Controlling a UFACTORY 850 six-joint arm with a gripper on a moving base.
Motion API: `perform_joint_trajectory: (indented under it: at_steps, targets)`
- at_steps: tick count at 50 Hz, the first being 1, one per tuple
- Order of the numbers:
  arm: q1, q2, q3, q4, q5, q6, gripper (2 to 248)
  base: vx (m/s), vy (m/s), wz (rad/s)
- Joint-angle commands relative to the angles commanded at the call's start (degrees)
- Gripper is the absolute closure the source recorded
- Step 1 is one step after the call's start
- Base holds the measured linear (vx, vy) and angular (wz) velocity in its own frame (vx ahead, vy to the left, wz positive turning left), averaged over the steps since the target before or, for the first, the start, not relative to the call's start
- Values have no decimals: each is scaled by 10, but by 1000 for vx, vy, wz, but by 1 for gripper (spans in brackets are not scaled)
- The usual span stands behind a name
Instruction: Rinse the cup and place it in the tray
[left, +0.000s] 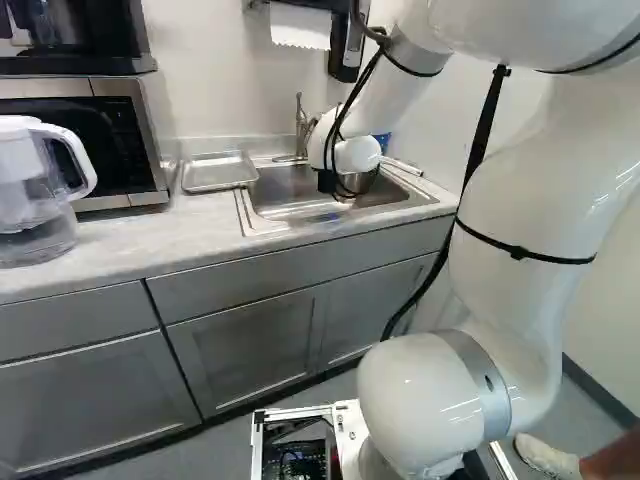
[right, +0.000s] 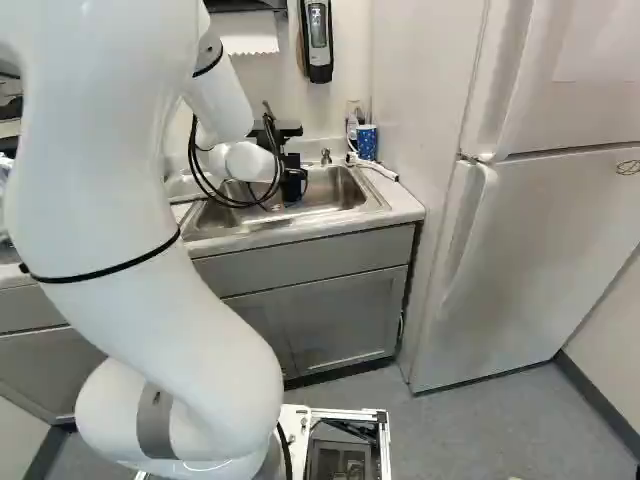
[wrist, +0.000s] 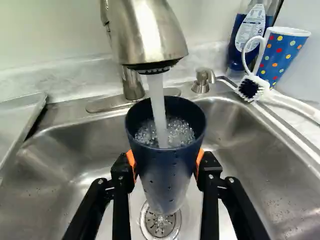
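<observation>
- The cup is dark blue and plain, wide at the mouth and narrowing toward its base, its outside glossy and dotted with drops.
- Its mouth faces up under the tap, and a white stream of water falls into it, raising froth and bubbles inside.
- The cup is within the sink, over or near the round drain; whether its base touches the sink floor, I cannot tell.
- The black tool is clamped on the cup, one finger on each side, the orange pads pressed to its wall.
- The white arm rises at the right of the left base view, bends at a high point and reaches forward and down, its wrist low over the sink and black cables looping beside it.
- A shallow metal tray lies on the pale tabletop, just beside the sink, on its left in the left base view.
- Behind the sink's far corner stand a blue mug with coloured dots and a bottle of blue soap, with a white brush lying in front of the mug.
</observation>
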Motion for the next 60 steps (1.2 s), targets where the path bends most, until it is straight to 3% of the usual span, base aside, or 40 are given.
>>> perform_joint_trajectory:
  at_steps: [15, 60]
  targets:
    - [7, -1, -1, 0, 0, 0, 125, 0, 0, 0]
    - [82, -1, -12, 0, 0, 0, 125, 0, 0, 0]
